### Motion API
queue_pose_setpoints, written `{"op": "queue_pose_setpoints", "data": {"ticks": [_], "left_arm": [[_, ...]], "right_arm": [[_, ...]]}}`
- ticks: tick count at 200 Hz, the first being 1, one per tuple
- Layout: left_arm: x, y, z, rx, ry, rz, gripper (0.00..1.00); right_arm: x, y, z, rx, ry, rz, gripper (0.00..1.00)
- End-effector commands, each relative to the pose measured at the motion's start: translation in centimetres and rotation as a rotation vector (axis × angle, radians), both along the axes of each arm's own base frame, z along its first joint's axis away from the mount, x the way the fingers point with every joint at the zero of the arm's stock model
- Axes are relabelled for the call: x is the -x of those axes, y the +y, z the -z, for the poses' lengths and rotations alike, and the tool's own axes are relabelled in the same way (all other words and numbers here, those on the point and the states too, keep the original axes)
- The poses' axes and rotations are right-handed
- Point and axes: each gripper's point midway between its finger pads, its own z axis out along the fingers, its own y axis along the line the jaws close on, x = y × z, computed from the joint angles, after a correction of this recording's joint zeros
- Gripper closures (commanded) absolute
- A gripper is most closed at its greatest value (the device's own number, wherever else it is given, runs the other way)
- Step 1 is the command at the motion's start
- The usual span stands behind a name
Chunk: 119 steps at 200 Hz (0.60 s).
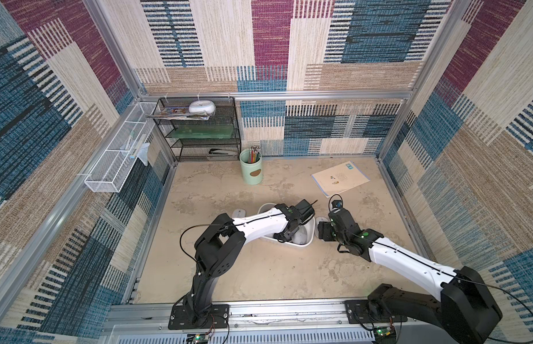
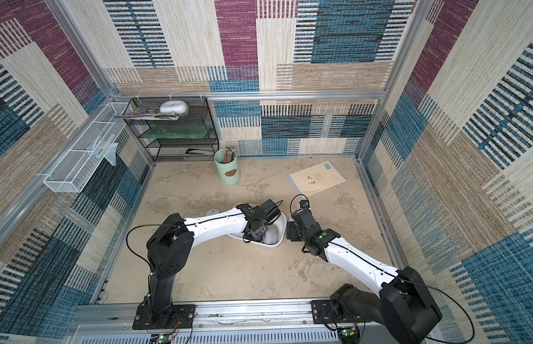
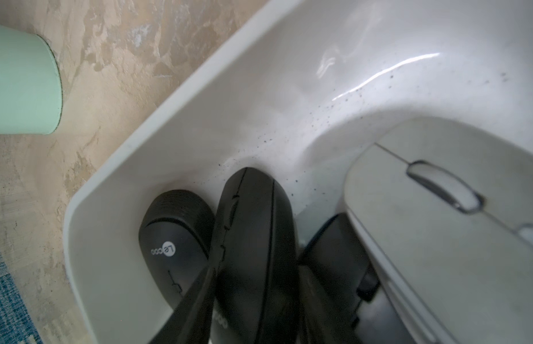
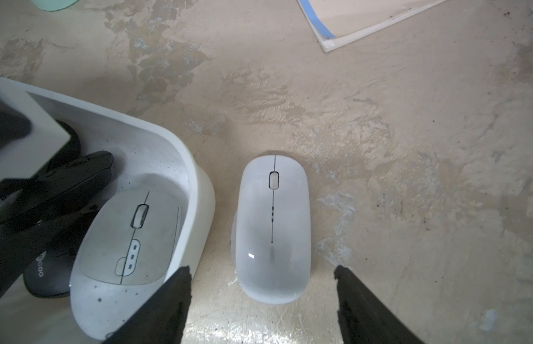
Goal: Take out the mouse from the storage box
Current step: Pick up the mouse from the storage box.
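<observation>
The white storage box (image 1: 310, 238) sits mid-table, its inner wall (image 3: 199, 119) close in the left wrist view. My left gripper (image 3: 256, 297) reaches down into it, fingers closing on both sides of a black mouse (image 3: 253, 226) standing on edge. Beside that mouse lie a black Lecoo mouse (image 3: 172, 235), an off-white mouse (image 3: 438, 232) and another dark mouse (image 3: 333, 250). My right gripper (image 4: 260, 274) hangs open just outside the box rim (image 4: 196, 184), over a white mouse (image 4: 274, 226) lying on the table.
Another pale mouse (image 1: 239, 213) lies on the table left of the box. A mint-green pen cup (image 1: 251, 171) and a paper booklet (image 1: 339, 178) are farther back. A black mesh shelf (image 1: 199, 131) and a white wire basket (image 1: 119, 160) line the back left.
</observation>
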Motion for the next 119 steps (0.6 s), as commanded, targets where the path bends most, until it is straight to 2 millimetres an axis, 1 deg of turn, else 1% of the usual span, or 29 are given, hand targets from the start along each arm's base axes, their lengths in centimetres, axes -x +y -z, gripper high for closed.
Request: {"op": "queue_pose_setpoints", "data": {"ticks": [1, 19, 40, 55, 93, 119], "left_arm": [[0.2, 0.9, 0.6, -0.029, 0.019, -0.027, 0.6], [0.0, 1.0, 0.8, -0.023, 0.018, -0.037, 0.6], [-0.3, 1.4, 1.0, -0.015, 0.018, -0.063, 0.5], [-0.6, 1.8, 1.1, -0.003, 0.023, -0.085, 0.48], [-1.0, 2.2, 1.4, 0.041, 0.041, -0.126, 0.56], [-1.3, 2.2, 1.1, 0.059, 0.033, -0.139, 0.67]], "right_arm": [[-0.1, 0.0, -0.3, -0.009, -0.009, 0.007, 0.21], [-0.1, 0.0, -0.4, -0.01, -0.012, 0.007, 0.21], [0.0, 0.0, -0.4, -0.012, -0.01, 0.007, 0.21], [0.0, 0.0, -0.4, -0.012, -0.01, 0.008, 0.21], [-0.1, 0.1, -0.5, -0.013, -0.013, 0.006, 0.21], [-0.2, 0.1, -0.5, -0.012, -0.015, 0.006, 0.21]]}}
